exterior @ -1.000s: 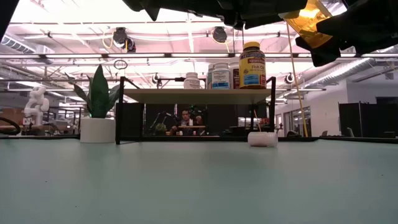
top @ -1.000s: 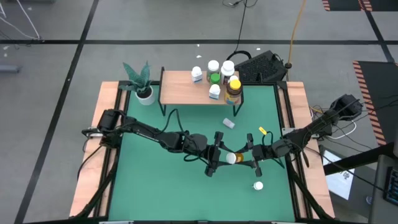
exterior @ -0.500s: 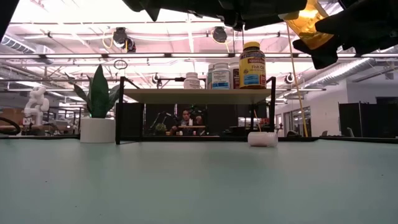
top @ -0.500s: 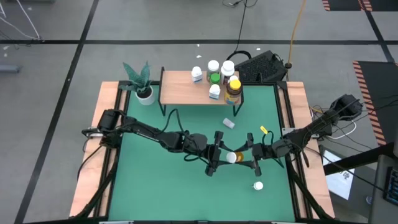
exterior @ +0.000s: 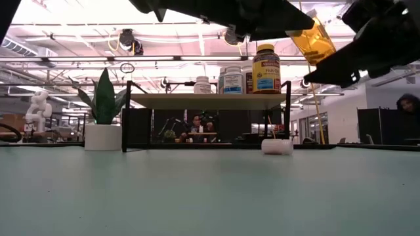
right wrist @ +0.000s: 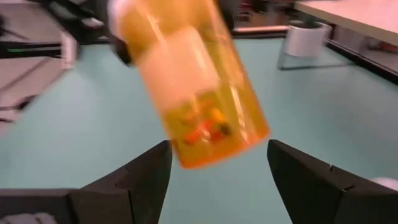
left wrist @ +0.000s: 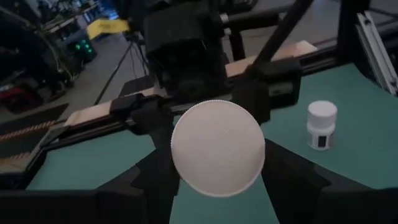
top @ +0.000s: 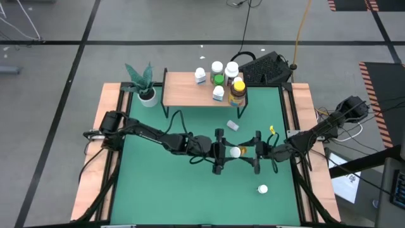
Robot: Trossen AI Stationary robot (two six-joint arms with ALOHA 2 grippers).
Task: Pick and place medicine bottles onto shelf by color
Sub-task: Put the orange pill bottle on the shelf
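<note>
Amber translucent cylindrical bottle (right wrist: 189, 81) with white round cap, left tool (top: 218, 152) gripping it, right tool (top: 257, 152) spread wide

The counter (top: 164, 190) has a green top with wooden side rails (top: 95, 158) and stands on a grey floor (top: 57, 25) marked with dark lines. A potted plant (top: 144, 84) sits at one far corner. Behind the counter lie a black object (top: 266, 68) and a yellow cable (top: 302, 25). In the low view, bright strip lights (exterior: 72, 29) run across the ceiling, a person (exterior: 195, 126) sits far back, and a white figure (exterior: 38, 108) stands off to one side.
</note>
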